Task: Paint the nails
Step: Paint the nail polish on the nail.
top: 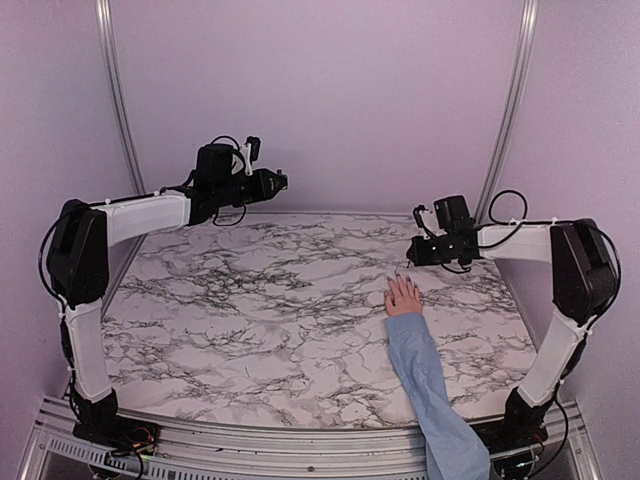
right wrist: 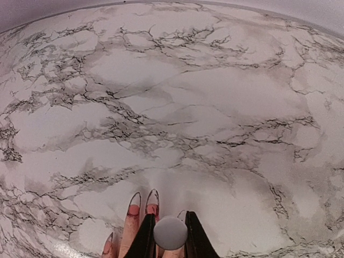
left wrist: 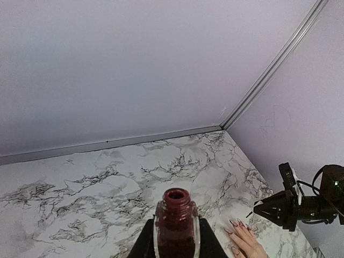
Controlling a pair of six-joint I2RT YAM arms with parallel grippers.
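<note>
A pinkish hand [top: 403, 297] with a light-blue sleeve [top: 432, 390] lies flat on the marble table, right of centre. Its nails [right wrist: 153, 196] are long and pointed, dark-edged, with red near their bases. My right gripper [right wrist: 169, 217] hovers right above the fingers, shut on a round pale brush cap [right wrist: 171, 232] seen end-on; the brush itself shows below it in the other views. In the top view the right gripper [top: 413, 250] is just beyond the fingertips. My left gripper [left wrist: 176, 224] is raised at the back left [top: 278, 183], shut on an uncapped bottle [left wrist: 176, 220] of dark red polish.
The marble tabletop [top: 250, 300] is bounded by lilac walls with metal corner rails [top: 510, 100]. The left wrist view also takes in the hand [left wrist: 244, 241] and the right gripper [left wrist: 271, 209] near the right wall.
</note>
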